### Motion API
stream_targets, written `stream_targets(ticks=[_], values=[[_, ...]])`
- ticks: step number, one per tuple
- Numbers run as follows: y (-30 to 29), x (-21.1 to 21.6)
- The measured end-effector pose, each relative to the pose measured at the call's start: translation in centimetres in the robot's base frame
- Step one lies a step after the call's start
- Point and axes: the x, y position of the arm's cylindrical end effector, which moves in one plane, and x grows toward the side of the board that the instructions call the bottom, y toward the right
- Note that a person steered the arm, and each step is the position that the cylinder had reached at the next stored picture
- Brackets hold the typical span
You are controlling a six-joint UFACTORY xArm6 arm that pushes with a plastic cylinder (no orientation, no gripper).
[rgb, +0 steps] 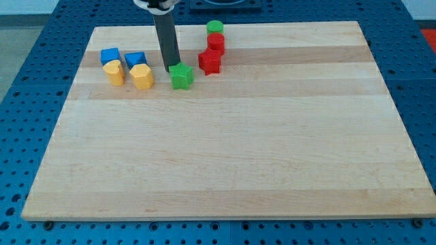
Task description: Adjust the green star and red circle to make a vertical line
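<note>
The green star [182,75] lies on the wooden board [225,150] near the view's top, left of centre. The red circle [216,43] sits up and to the right of it, just below a green circle [215,27]. A red star-like block [210,61] lies right below the red circle, between it and the green star. My tip [170,70] is at the green star's upper left edge, touching or nearly touching it. The dark rod rises from there to the view's top.
Two blue blocks [110,56] [135,59] and two yellow blocks [114,72] [142,77] cluster to the left of my tip. The board lies on a blue perforated table [27,102].
</note>
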Motion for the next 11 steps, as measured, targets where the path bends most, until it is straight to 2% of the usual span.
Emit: stream_targets(ticks=[2,3,5,7,9,11], values=[[-0.9,1.4],[4.2,2.2],[-2.0,3.2],[4.1,6.9],[3.9,6.8],[4.4,4.0]])
